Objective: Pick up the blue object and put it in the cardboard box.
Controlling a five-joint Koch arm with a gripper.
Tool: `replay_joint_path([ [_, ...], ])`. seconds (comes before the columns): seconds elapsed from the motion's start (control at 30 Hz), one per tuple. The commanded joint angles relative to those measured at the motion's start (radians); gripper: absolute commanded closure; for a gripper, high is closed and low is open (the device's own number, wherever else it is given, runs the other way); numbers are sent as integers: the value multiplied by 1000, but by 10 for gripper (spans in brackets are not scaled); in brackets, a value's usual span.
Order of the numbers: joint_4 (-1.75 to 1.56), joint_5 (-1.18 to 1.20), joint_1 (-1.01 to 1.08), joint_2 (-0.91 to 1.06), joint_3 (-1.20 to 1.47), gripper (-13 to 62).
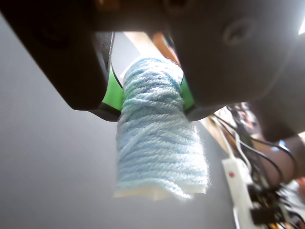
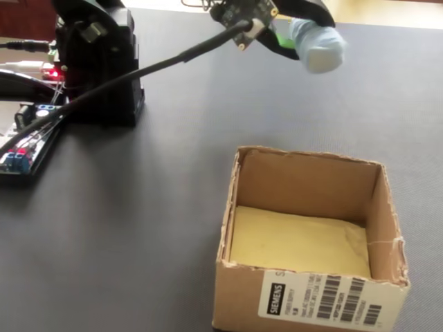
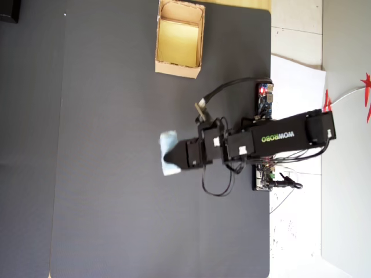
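The blue object (image 1: 159,138) is a pale blue yarn bundle pinched between the green pads of my gripper (image 1: 150,93). It hangs in the air, clear of the dark mat. In the fixed view the bundle (image 2: 317,45) sticks out of the gripper (image 2: 294,38) at the top, beyond and above the cardboard box (image 2: 387,235). The overhead view has the gripper (image 3: 172,155) over the bundle (image 3: 168,141) mid-mat, well away from the open box (image 3: 162,65) at the top, whose yellowish floor is bare.
A dark grey mat (image 3: 104,174) covers the table. The arm's black base (image 2: 97,62) and circuit boards (image 3: 264,101) with cables sit at the mat's edge. A white power strip (image 1: 238,191) lies beside the mat.
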Motion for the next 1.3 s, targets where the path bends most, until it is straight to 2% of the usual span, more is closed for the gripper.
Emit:
replay_joint_path([
  [0.0,-101,-14,26,37,-35,451],
  [0.27,-150,-107,267,104,-9,451],
  [0.53,-164,-206,469,64,-152,451],
  [0.7,-181,-206,572,-9,-224,451],
  [0.73,-181,-206,603,-49,-255,451],
  [0.77,-181,-204,681,-172,-354,451],
  [0.93,-179,-206,779,-342,-480,451],
  [1.27,-161,-204,876,-428,-482,432],
])
